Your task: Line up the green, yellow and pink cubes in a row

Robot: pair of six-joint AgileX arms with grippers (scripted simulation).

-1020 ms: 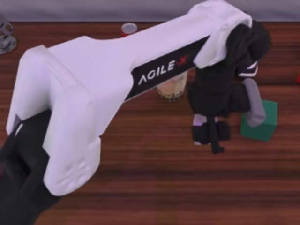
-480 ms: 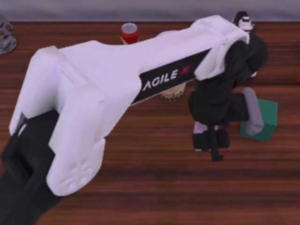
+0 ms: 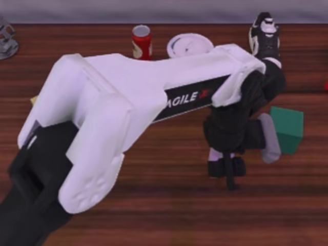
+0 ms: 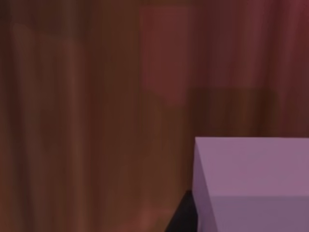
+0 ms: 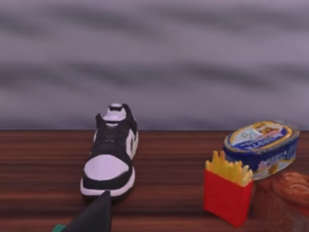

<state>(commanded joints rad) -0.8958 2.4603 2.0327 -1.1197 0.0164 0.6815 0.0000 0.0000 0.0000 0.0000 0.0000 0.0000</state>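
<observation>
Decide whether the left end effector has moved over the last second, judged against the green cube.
Yes. The left end effector has slid toward the table's near edge, further below the green cube, which stays put.

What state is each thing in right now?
pink cube: held in the left gripper, fingers shut on it
green cube: flat on the table, free
red can: upright
shoe: upright on its sole
fries box: upright
tin: lid on
</observation>
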